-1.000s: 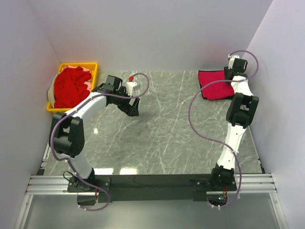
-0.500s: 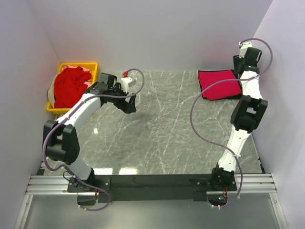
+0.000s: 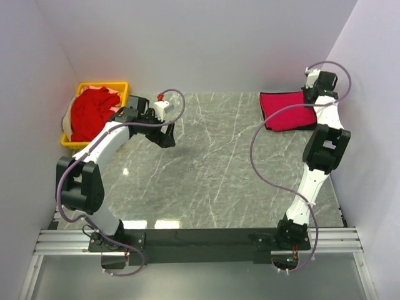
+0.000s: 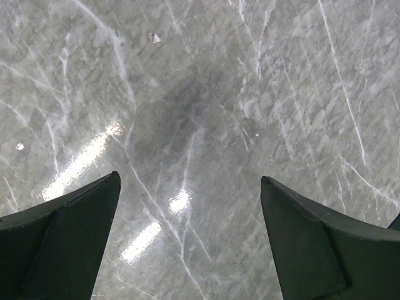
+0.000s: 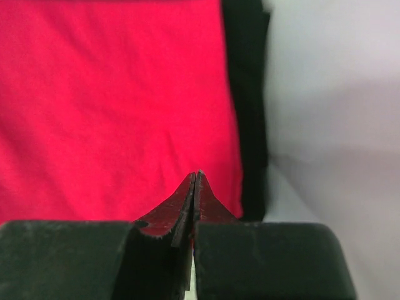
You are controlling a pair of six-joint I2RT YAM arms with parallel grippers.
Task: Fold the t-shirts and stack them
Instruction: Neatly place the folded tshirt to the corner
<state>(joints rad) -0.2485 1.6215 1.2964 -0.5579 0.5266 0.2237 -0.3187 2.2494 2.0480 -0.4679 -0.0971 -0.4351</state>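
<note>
Sitting in the far left corner, a yellow basket [image 3: 103, 84] is holding a crumpled heap of red t-shirts [image 3: 90, 117], and the heap is bulging above its rim. Just to the right of it, the left arm [image 3: 106, 140] is reaching out over the grey marble surface [image 3: 212, 175]. The left jaws are hanging above the stone near the basket, apart from the cloth. In the left wrist view the two dark fingers [image 4: 62, 250] are standing wide apart. Only veined marble and bright glare spots are showing between them, so the left jaws are gaping and gripping nothing.

Over in the far right corner, a folded red t-shirt [image 3: 284, 109] is lying flat on top of a black t-shirt [image 5: 247, 94]. The dark edge of the black one is peeking out along one side of the red one. The right arm [image 3: 322, 147] is stretching up to that corner, and the right jaws are hovering over the right-hand end of this small pile. In the right wrist view their fingertips [image 5: 212, 209] are pressing together with no gap between them. A red tint is showing on their inner faces. No cloth is showing between the tips, and the red shirt is filling the view beyond them.
</note>
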